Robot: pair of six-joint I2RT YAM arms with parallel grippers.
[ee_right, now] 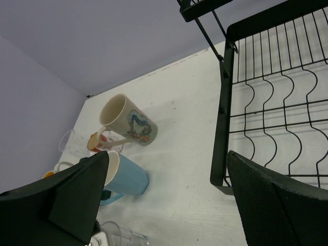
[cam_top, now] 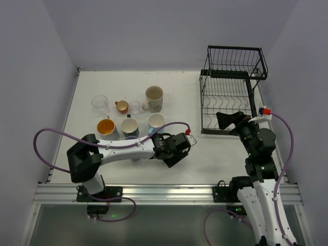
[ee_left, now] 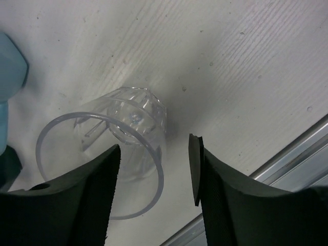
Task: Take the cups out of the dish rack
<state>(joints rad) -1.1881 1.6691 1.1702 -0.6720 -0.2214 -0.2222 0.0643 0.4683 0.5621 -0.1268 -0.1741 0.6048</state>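
The black wire dish rack (cam_top: 230, 97) stands at the back right; no cup shows in it. Several cups stand at the table's left middle: a beige mug (cam_top: 154, 98), an orange-red cup (cam_top: 122, 106), an orange-yellow mug (cam_top: 106, 128), a light blue mug (cam_top: 156, 122) and a clear glass (cam_top: 99, 103). My left gripper (ee_left: 154, 146) is open low over the table, right of the light blue mug. A clear glass (ee_left: 118, 138) stands upright just beyond its left finger, untouched by the right finger. My right gripper (ee_right: 168, 154) is open and empty at the rack's near left corner (ee_right: 220, 154).
A second small clear glass (cam_top: 135, 106) and another mug (cam_top: 129, 125) stand among the cups. The metal rail (cam_top: 164, 193) runs along the near edge, on the near side of the left gripper. Walls close in the left, back and right sides.
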